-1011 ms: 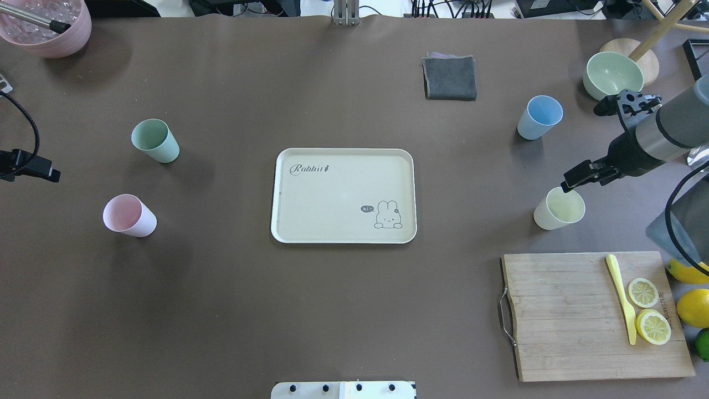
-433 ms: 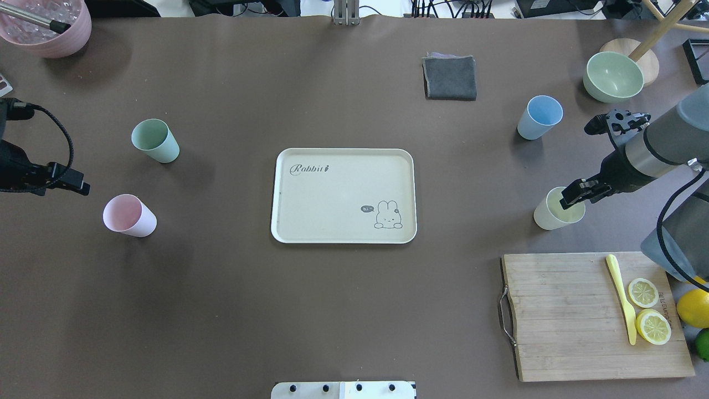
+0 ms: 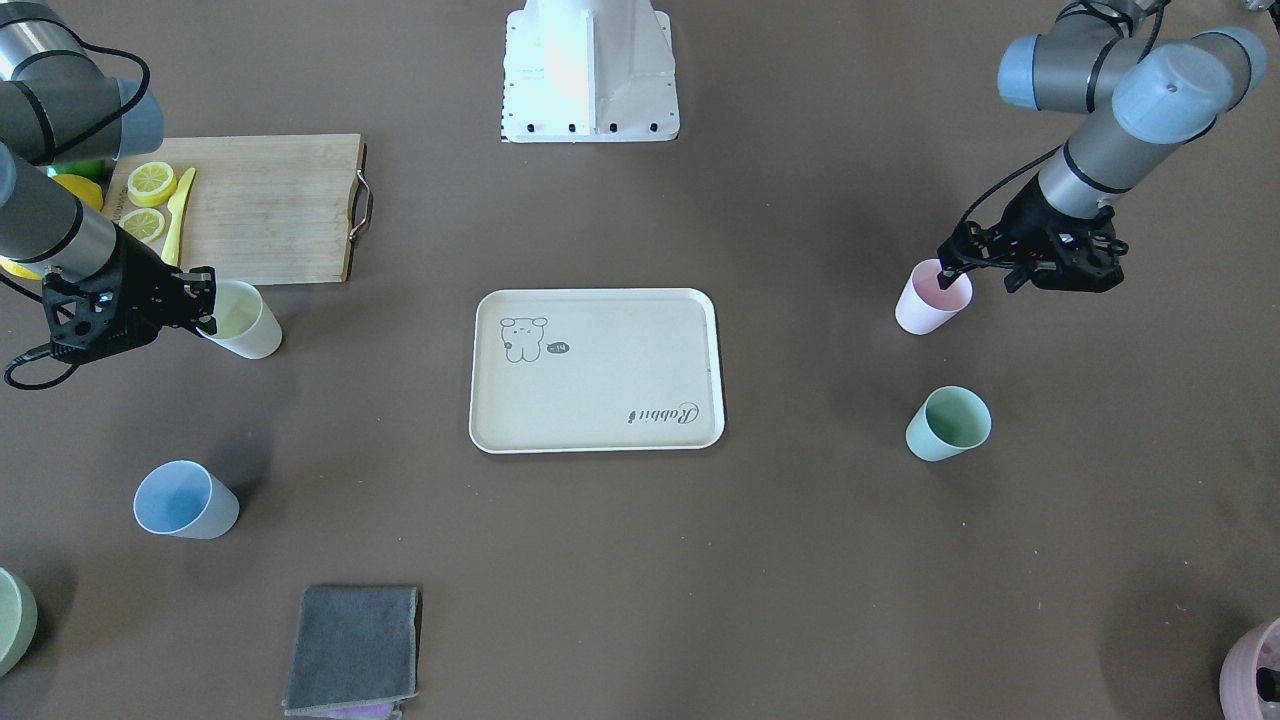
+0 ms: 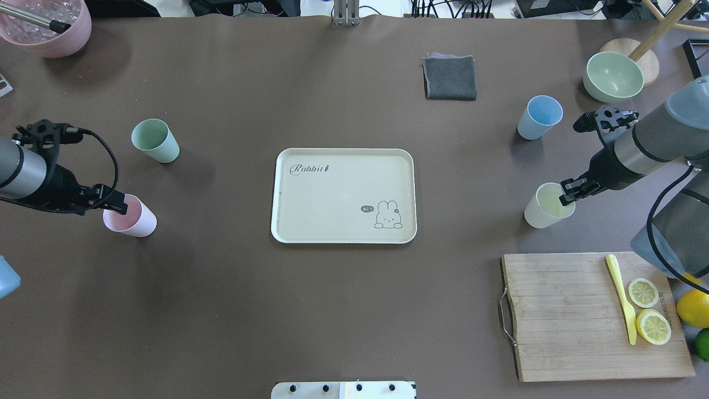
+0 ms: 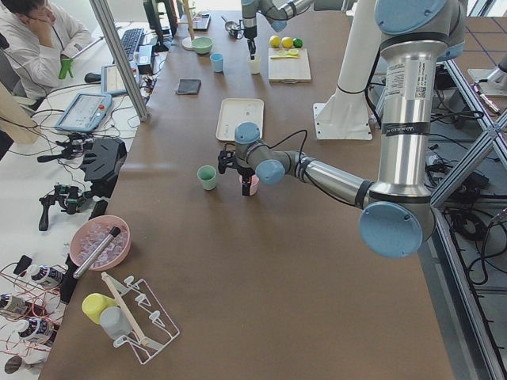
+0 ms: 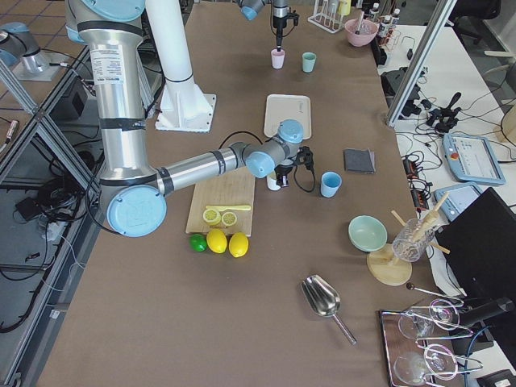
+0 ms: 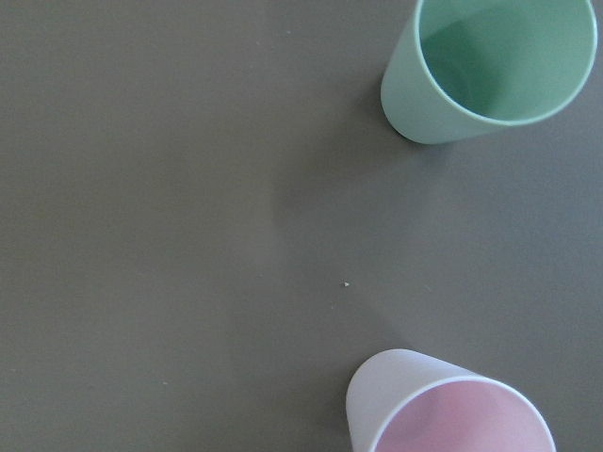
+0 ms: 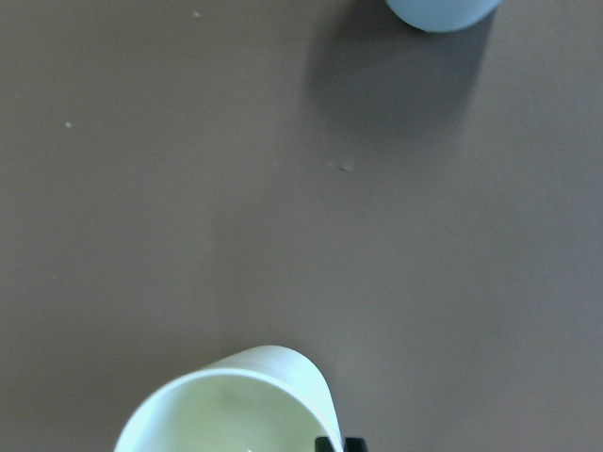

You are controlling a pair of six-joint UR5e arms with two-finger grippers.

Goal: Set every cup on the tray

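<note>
The cream tray lies empty at the table's middle, also in the front view. Four cups stand on the table around it. My left gripper is at the pink cup's rim with one finger dipping inside; it looks open. The green cup stands behind it. My right gripper is shut on the pale yellow cup's rim. The blue cup stands behind that.
A wooden cutting board with lemon slices and a yellow knife lies at the front right. A grey cloth and a green bowl are at the back right. A pink bowl is at the back left.
My left arm has swung in from the table's left edge to the pink cup. My right gripper has come down onto the yellow cup's rim, and the cup has shifted slightly toward the tray.
</note>
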